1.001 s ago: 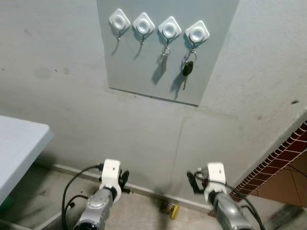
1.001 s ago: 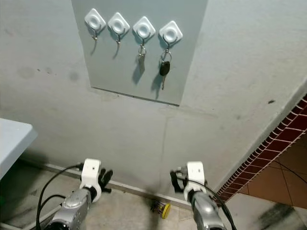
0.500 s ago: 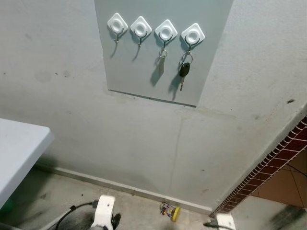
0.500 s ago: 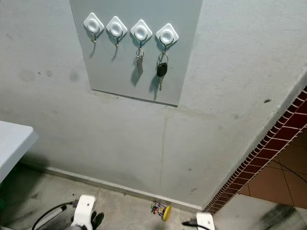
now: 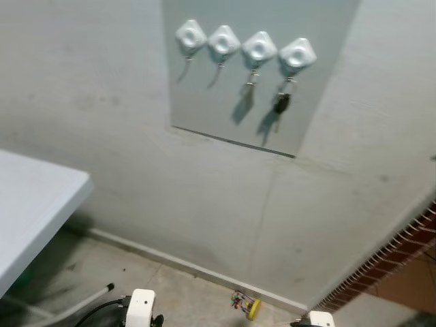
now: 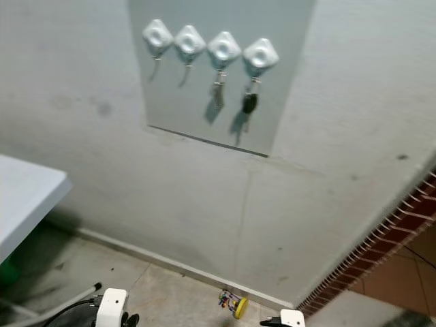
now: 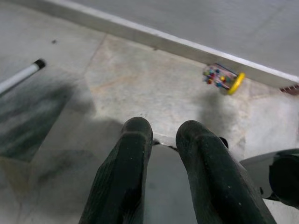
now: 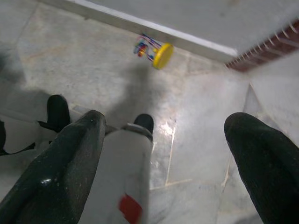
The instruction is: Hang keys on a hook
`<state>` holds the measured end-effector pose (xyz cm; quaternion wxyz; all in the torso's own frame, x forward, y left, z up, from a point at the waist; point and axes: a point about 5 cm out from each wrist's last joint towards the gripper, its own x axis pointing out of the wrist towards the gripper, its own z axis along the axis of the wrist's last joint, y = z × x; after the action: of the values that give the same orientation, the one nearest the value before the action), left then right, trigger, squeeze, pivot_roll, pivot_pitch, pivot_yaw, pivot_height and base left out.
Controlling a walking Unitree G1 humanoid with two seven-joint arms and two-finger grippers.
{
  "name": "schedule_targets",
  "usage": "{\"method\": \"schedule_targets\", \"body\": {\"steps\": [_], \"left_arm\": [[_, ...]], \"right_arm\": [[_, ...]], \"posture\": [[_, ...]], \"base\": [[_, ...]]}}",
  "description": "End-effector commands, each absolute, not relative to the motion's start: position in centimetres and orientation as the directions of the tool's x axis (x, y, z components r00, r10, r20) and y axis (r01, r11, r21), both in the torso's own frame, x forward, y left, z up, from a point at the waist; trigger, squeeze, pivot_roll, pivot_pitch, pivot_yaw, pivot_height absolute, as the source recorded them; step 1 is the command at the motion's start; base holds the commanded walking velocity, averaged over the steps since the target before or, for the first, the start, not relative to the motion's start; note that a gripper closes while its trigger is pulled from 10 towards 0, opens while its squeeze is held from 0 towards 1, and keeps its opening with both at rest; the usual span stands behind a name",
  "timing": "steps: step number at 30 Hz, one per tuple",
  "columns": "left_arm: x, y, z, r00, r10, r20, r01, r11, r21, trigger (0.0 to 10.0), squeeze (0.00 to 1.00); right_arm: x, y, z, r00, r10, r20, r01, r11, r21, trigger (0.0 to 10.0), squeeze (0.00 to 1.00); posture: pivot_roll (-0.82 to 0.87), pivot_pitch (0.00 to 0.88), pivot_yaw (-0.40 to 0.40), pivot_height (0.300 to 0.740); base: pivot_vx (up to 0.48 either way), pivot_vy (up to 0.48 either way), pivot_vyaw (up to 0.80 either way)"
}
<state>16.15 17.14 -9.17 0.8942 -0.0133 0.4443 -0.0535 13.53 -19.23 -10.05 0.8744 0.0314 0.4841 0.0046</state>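
- A grey board (image 5: 204,95) is fixed to the wall, with four white hooks (image 5: 244,46) in a row across its top.
- A black-headed key (image 5: 281,104) hangs from the hook at the robot's far right (image 5: 298,53).
- A silver key (image 6: 218,92) hangs from the next hook (image 6: 224,48); it is blurred.
- The two hooks toward the robot's left, (image 5: 191,34) and (image 5: 223,41), each show a thin metal prong hanging below; nothing else can be made out on them.
- The left tool (image 7: 160,135) points down at the stone floor (image 7: 140,84), its two black fingers (image 7: 133,154) close together with a narrow gap and nothing between them.
- The right tool (image 8: 170,140) also points at the floor, fingers (image 8: 74,154) spread wide apart, gripping nothing.
- A small yellow and multicoloured object (image 8: 154,50) lies on the floor near the skirting.
- A white table (image 5: 34,211) edge stands at the robot's left, and brown tiling (image 6: 381,245) runs along the wall's right corner.
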Motion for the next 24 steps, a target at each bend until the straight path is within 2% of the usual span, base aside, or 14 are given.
{"method": "schedule_targets", "body": {"steps": [1, 24], "left_arm": [[16.6, 16.9, -9.0, 0.607, -0.106, -0.788, 0.08, 0.994, -0.072, 10.0, 0.0], [16.0, 16.8, -9.3, 0.568, -0.123, -0.814, 0.089, 0.992, -0.088, 10.0, 0.0]], "right_arm": [[13.4, -19.3, -10.1, 0.523, 0.037, -0.851, 0.009, 0.999, 0.05, 10.0, 0.0], [13.8, -17.9, -10.2, 0.511, 0.087, -0.855, -0.058, 0.996, 0.067, 10.0, 0.0]], "posture": [[-0.04, 0.0, -0.042, 0.74], [-0.05, 0.0, -0.038, 0.74]], "base": [[0.0, 0.0, 0.72], [0.0, 0.0, 0.72]]}}
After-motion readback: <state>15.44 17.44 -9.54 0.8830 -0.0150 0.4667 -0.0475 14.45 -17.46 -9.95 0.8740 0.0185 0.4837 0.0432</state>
